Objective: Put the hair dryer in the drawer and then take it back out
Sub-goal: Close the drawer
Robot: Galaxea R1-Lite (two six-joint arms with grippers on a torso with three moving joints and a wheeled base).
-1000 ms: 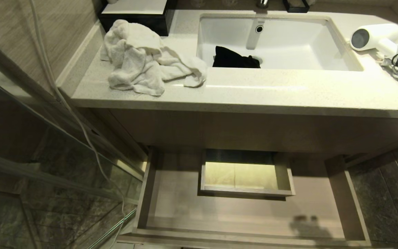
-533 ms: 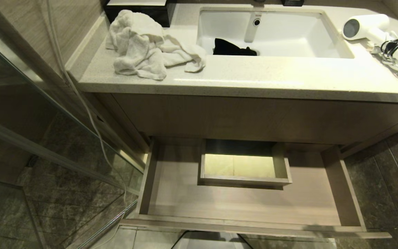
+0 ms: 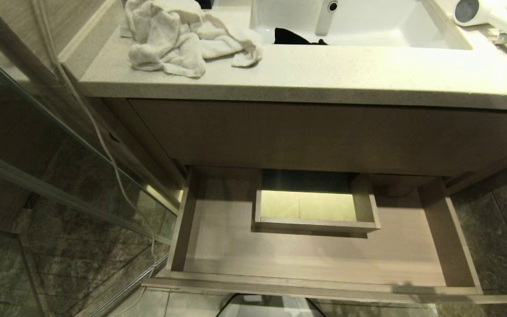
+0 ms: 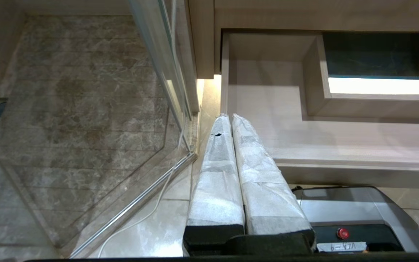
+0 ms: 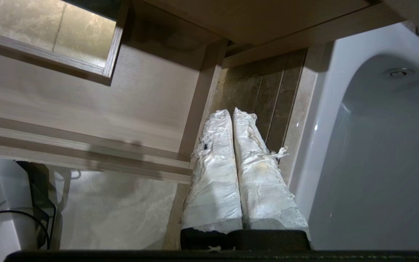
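- Right gripper (image 5: 233, 112): paper-wrapped fingers pressed together, nothing held; hangs low beside the outer right wall of the wide beige wood-grain drawer (image 3: 451, 233), likely pulled clear so the opening stays free
- Left gripper (image 4: 231, 118): closed, empty, parked by the drawer's left front corner
- White plastic hair dryer (image 3: 482, 11): smooth barrel, grey round end, cord bound in black; on the counter, well above and beyond both grippers, not yet stowed

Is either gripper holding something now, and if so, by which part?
Nothing is held. The left gripper and right gripper are both shut and empty; the hair dryer lies on the countertop.
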